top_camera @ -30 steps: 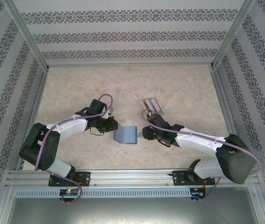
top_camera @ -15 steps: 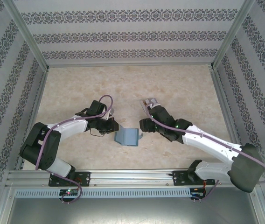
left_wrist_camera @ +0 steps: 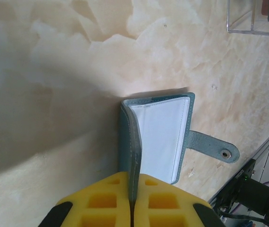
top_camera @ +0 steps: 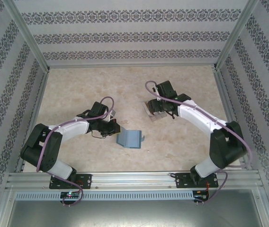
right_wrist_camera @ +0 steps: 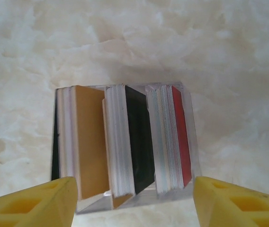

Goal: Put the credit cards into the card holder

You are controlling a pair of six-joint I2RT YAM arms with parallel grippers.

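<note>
My left gripper (left_wrist_camera: 133, 189) was pressed together on the near edge of the card holder (left_wrist_camera: 158, 137), its yellow fingers pinching the teal cover, which stood up off the table (top_camera: 77, 85) with the white lining facing out. The strap (left_wrist_camera: 215, 149), with its small metal snap, lay flat on the surface beside it. My right gripper (right_wrist_camera: 134, 198) had its fingers spread wide apart with nothing between them. It hung over the credit cards (right_wrist_camera: 125, 142), which stood on edge in three packs inside a clear stand (right_wrist_camera: 191, 142): one pack faced in tan, one in black, one in red, all with pale edges. From the overhead camera the card holder sat near the middle of the table, just beside the left gripper, and the stand of cards was farther back and to the right, under the right arm, well apart from the holder. The tabletop was a pale beige with a cloudy marbled pattern, matte, and the left arm cast a broad soft shadow across it in the left wrist view. The walls (top_camera: 134, 33) on three sides wore white paper with bands of dark floral print, and bare aluminium posts (top_camera: 30, 42) ran up at the corners. A metal rail (top_camera: 134, 178) crossed the near edge, where both arm bases were bolted.
</note>
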